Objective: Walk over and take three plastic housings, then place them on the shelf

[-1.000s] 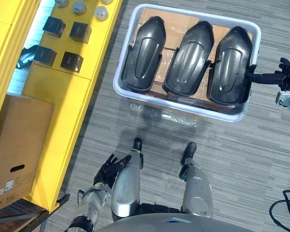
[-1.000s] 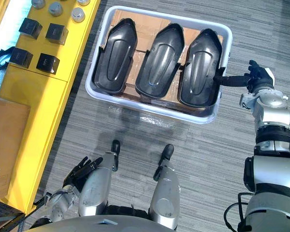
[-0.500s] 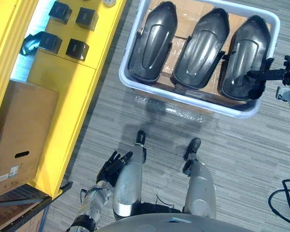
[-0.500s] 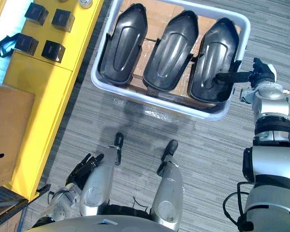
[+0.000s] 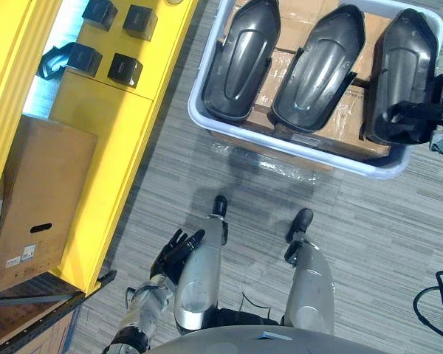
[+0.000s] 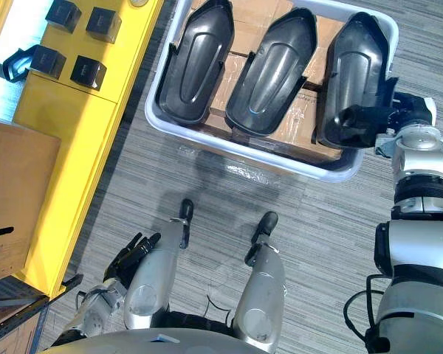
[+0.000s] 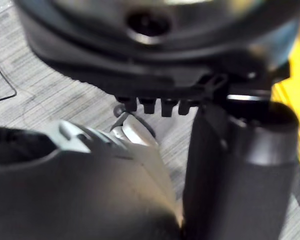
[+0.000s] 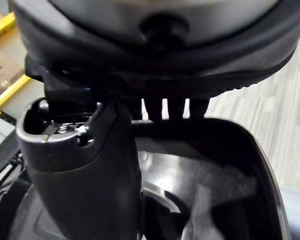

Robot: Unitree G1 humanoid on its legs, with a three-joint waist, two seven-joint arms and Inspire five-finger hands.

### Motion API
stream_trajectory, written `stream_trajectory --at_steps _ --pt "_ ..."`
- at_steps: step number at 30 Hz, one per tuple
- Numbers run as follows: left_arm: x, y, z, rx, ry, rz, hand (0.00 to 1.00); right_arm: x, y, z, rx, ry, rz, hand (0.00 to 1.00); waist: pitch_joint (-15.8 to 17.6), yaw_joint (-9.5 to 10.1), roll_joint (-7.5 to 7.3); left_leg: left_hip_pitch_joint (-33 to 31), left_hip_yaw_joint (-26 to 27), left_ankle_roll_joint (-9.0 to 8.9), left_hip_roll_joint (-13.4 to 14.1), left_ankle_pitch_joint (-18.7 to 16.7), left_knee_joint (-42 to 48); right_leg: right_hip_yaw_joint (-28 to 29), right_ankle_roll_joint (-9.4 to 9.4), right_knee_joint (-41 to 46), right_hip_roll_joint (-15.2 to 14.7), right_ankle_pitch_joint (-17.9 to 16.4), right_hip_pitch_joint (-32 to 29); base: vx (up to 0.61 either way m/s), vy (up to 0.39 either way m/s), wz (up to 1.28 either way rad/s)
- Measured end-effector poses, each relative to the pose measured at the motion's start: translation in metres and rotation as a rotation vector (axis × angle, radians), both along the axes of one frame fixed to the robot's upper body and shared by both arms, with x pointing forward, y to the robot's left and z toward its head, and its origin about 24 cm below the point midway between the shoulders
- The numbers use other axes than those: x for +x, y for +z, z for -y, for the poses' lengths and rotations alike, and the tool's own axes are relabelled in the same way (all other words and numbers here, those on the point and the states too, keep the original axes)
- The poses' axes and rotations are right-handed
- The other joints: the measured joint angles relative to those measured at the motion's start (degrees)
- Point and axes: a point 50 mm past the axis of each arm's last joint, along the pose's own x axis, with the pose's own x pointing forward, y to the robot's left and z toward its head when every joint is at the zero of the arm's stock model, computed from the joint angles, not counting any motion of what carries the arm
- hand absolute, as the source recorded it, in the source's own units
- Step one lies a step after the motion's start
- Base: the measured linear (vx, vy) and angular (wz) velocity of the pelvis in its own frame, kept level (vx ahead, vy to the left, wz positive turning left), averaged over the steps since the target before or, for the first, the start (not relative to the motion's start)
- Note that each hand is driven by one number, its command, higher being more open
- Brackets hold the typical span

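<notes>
- Three black plastic housings are lying side by side in a white bin (image 5: 196, 103) on the grey floor (image 5: 369, 236), bedded on cardboard (image 5: 279, 51): the left housing (image 5: 240, 59), the middle housing (image 5: 314, 66) and the right housing (image 5: 402, 66).
- The right robot hand (image 6: 399, 114) is meeting the near end of the right housing, at the bin's right corner (whether it is closed on the rim or merely lying on it cannot be told from these views).
- The left robot hand (image 5: 176, 251) is hanging low at the robot's left side, loosely spread and holding nothing.
- The yellow shelf (image 5: 111, 147) is standing to the left, carrying small black boxes (image 5: 124, 68), with a cardboard box (image 5: 37, 192) beside it.
- None of the three housings is looking lifted yet, so the taking is only beginning.
- The housings are appearing to be thin moulded shells: probably light and fairly stiff, though glossy enough to slip.
- A hold across the rim at the near end is seeming safer than a grip on the smooth domed back.
</notes>
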Motion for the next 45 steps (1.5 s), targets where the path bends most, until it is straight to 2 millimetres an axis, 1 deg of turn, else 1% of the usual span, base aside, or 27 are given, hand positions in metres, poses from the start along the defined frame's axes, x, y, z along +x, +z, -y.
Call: stream_trajectory --at_steps 3,5,8,14,18,20,24,26,27,28,30,31,32,34,35,36,37,38,39,41,43,44,45 --pt "0.000 0.000 0.000 -0.003 0.004 -0.001 1.00 -0.003 0.000 0.004 0.018 -0.016 0.009 0.00 -0.01 -0.05 0.01 0.09 0.05 0.00 0.06 0.00 0.16 0.03 -0.01 0.10 0.01 -0.01 0.06 0.00 0.011 0.00" --pt "0.000 0.000 0.001 -0.013 0.011 -0.001 1.00 -0.004 -0.007 0.005 0.016 -0.023 -0.027 0.00 -0.02 -0.03 0.04 0.24 0.05 0.02 0.06 0.01 0.14 0.00 -0.03 -0.02 0.04 0.01 0.37 -0.01 0.017 0.02" --pt "0.000 -0.001 0.001 -0.012 0.013 -0.007 1.00 -0.003 -0.010 0.004 0.007 -0.020 -0.043 0.00 -0.03 0.00 0.05 0.57 0.24 0.16 0.08 0.29 -0.21 0.04 0.02 -0.45 -0.02 0.10 0.76 0.00 0.009 0.01" --pt "-0.005 -0.004 0.001 -0.006 0.023 -0.051 1.00 -0.007 -0.020 0.005 -0.030 -0.049 -0.081 0.00 -0.06 -0.05 0.13 4.33 0.96 0.13 0.05 0.89 -2.83 -0.02 0.24 -2.28 -0.11 0.25 4.02 0.00 0.000 0.00" --pt "-0.009 -0.006 0.000 -0.005 0.036 -0.069 1.00 -0.012 -0.025 0.011 -0.035 -0.132 -0.055 0.00 -0.06 -0.59 0.12 6.77 1.35 0.04 0.01 1.40 -4.66 -0.05 0.49 -3.92 -0.01 0.52 6.05 0.06 0.028 -0.01" --pt "-0.012 -0.008 -0.001 -0.004 0.041 -0.080 1.00 -0.015 -0.027 0.013 -0.032 -0.171 -0.030 0.00 -0.03 -1.03 0.08 8.60 1.47 0.04 0.02 1.41 -5.51 -0.15 0.51 -4.60 0.01 0.53 7.74 0.06 0.020 -0.01" --pt "-0.018 -0.008 -0.002 0.002 0.048 -0.082 1.00 -0.013 -0.013 0.007 -0.083 -0.183 0.102 0.00 0.03 -3.05 -0.06 12.06 2.04 0.04 0.01 1.42 -7.65 -0.14 0.78 -6.73 0.17 0.71 10.86 0.08 0.026 -0.06" --pt "-0.023 -0.008 -0.004 0.019 0.050 -0.081 1.00 -0.013 -0.009 -0.003 -0.108 -0.165 0.215 0.00 0.08 -4.13 -0.29 15.75 2.61 -0.09 0.14 1.51 -9.73 -0.13 1.04 -8.79 0.52 0.92 14.27 0.12 0.013 -0.07" --pt "-0.024 -0.007 -0.005 0.026 0.053 -0.074 1.00 -0.012 -0.009 -0.006 -0.124 -0.156 0.238 0.00 0.01 -4.40 -0.43 16.68 2.74 -0.12 0.18 1.53 -10.23 -0.16 1.06 -9.33 0.62 0.94 15.20 0.12 0.008 -0.09" --pt "-0.022 -0.002 -0.007 0.035 0.070 -0.046 1.00 -0.013 -0.009 -0.016 -0.168 -0.129 0.287 0.00 -0.27 -4.86 -1.15 18.59 3.01 -0.25 0.18 1.60 -11.59 -0.20 1.10 -10.63 0.96 0.98 17.00 0.08 0.006 -0.06" --pt "-0.016 0.003 -0.009 0.043 0.090 -0.012 1.00 -0.015 -0.013 -0.022 -0.195 -0.108 0.320 0.00 -1.02 -4.97 -2.07 19.56 3.17 -0.52 0.24 1.83 -12.89 -0.52 1.05 -11.81 1.31 1.17 17.92 0.09 -0.003 -0.01" --pt "-0.007 0.012 -0.015 0.059 0.124 0.030 1.00 -0.016 -0.024 -0.030 -0.188 -0.090 0.339 0.00 -2.26 -5.25 -3.75 20.47 3.30 -0.71 0.40 2.69 -14.56 -0.85 0.98 -13.02 1.58 1.40 18.71 0.11 -0.020 0.05" --pt "-0.003 0.016 -0.017 0.065 0.138 0.049 1.00 -0.017 -0.030 -0.034 -0.184 -0.086 0.335 0.00 -3.08 -5.30 -4.39 20.67 3.35 -0.85 0.50 2.87 -15.00 -0.99 0.95 -13.55 1.75 1.45 19.00 0.14 -0.036 0.02" --pt "0.013 0.035 -0.024 0.082 0.189 0.137 1.00 -0.021 -0.057 -0.048 -0.177 -0.067 0.305 0.00 -5.48 -5.10 -6.66 23.04 3.73 -1.16 0.99 3.07 -16.03 -1.35 0.93 -15.33 2.37 1.49 21.71 0.12 -0.026 -0.02" --pt "0.017 0.041 -0.025 0.086 0.199 0.163 1.00 -0.023 -0.063 -0.052 -0.174 -0.059 0.301 0.00 -6.55 -5.07 -7.10 23.39 3.82 -1.17 1.01 3.07 -16.46 -1.40 0.93 -15.95 2.43 1.49 22.11 0.11 -0.012 -0.02" --pt "0.026 0.053 -0.027 0.093 0.216 0.217 1.00 -0.027 -0.070 -0.060 -0.166 -0.038 0.305 0.00 -8.37 -5.06 -7.69 24.11 3.99 -1.20 1.06 3.09 -17.11 -1.45 0.98 -16.76 2.51 1.53 22.83 0.12 -0.003 -0.03" --pt "0.035 0.067 -0.029 0.097 0.228 0.281 1.00 -0.029 -0.073 -0.070 -0.182 -0.011 0.315 0.00 -9.94 -5.15 -7.96 24.77 4.25 -1.20 1.07 3.09 -17.60 -1.44 1.05 -17.41 2.54 1.57 23.55 0.11 -0.002 -0.04" --pt "0.040 0.075 -0.029 0.098 0.230 0.316 1.00 -0.030 -0.073 -0.074 -0.184 0.001 0.327 0.00 -10.58 -5.18 -8.02 25.05 4.32 -1.21 1.08 3.09 -17.69 -1.45 1.14 -17.78 2.54 1.65 23.93 0.11 0.005 -0.07" --pt "0.051 0.100 -0.028 0.100 0.229 0.425 1.00 -0.031 -0.072 -0.088 -0.200 0.036 0.360 0.00 -12.28 -5.28 -7.98 26.23 4.46 -1.21 1.10 3.08 -18.40 -1.48 1.19 -18.26 2.49 1.68 24.87 0.07 0.005 -0.05" --pt "0.060 0.117 -0.024 0.092 0.214 0.502 1.00 -0.032 -0.070 -0.095 -0.219 0.054 0.375 0.00 -13.23 -5.28 -7.86 27.25 4.52 -1.22 1.05 3.08 -19.20 -1.68 1.27 -18.61 2.46 1.73 25.69 0.03 0.003 -0.01" --pt "0.072 0.147 -0.014 0.072 0.172 0.628 1.00 -0.033 -0.064 -0.108 -0.247 0.085 0.425 0.00 -14.29 -5.34 -7.71 28.80 4.74 -1.21 0.93 3.08 -19.92 -1.70 1.37 -18.68 2.30 1.78 26.80 0.00 0.011 -0.02" --pt "0.074 0.151 -0.010 0.067 0.157 0.645 1.00 -0.034 -0.064 -0.111 -0.249 0.094 0.437 0.00 -14.95 -5.34 -7.74 28.87 4.80 -1.21 0.85 3.08 -20.16 -1.71 1.44 -18.78 2.23 1.83 26.79 0.00 0.000 0.00" --pt "0.078 0.158 -0.003 0.060 0.124 0.664 1.00 -0.035 -0.065 -0.118 -0.247 0.113 0.461 0.00 -16.21 -5.37 -7.75 29.22 4.94 -1.21 0.73 3.09 -20.69 -1.71 1.50 -18.97 2.12 1.87 26.93 0.00 0.000 0.00"
